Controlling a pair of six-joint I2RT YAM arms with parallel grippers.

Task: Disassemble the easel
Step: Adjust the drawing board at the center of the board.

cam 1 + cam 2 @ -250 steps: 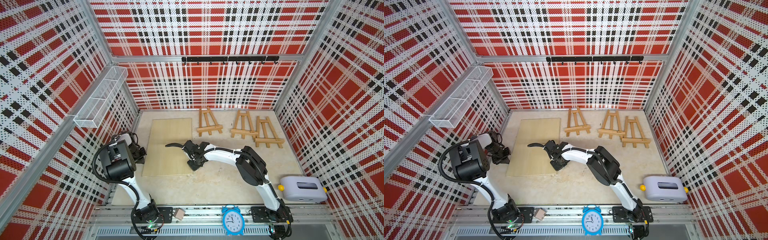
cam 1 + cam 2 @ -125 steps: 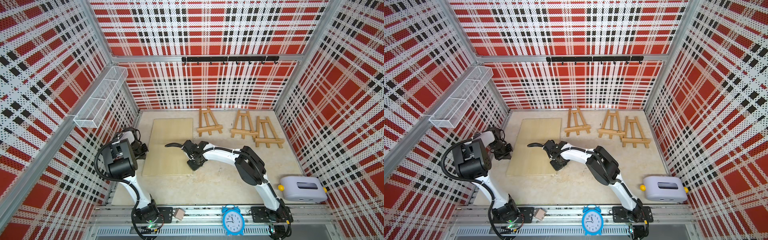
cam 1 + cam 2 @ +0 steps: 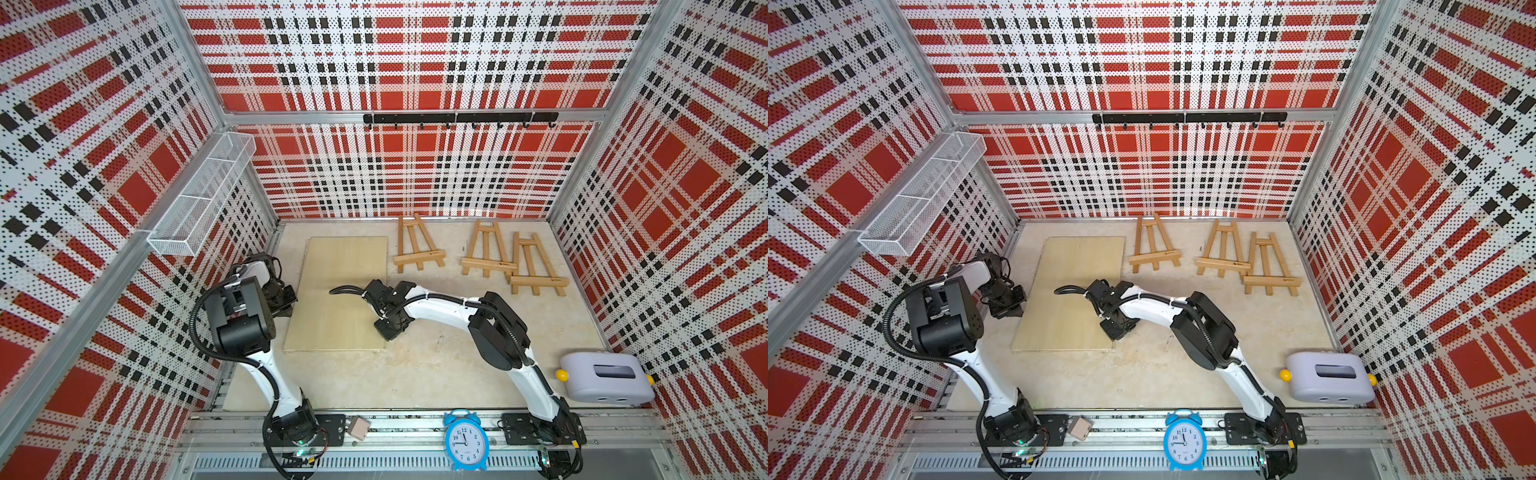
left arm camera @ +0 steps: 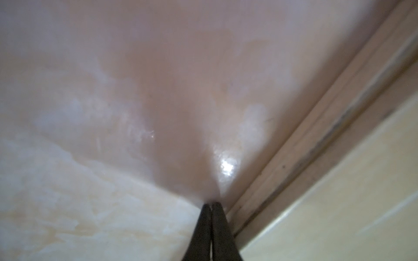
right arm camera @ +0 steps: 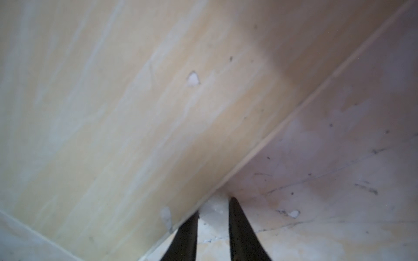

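Three easels (image 3: pixel 419 246) sit at the far right, well apart from both arms, none visibly taken apart. Left gripper (image 4: pixel 212 206), jaws pressed together, tip down beside the board's (image 3: pixel 338 291) left edge. Right gripper (image 5: pixel 214 206), jaws slightly apart and empty, at the board's near right corner. Danger: lifting off, a fingertip (image 5: pixel 190 235) snags that edge and skids the board; a hasty reach far could knock an easel.

We are opening our right hand (image 5: pixel 214 206) beside the pale rectangular wooden board (image 3: pixel 340 291) and holding our left hand (image 4: pixel 211 204) still at its left edge.
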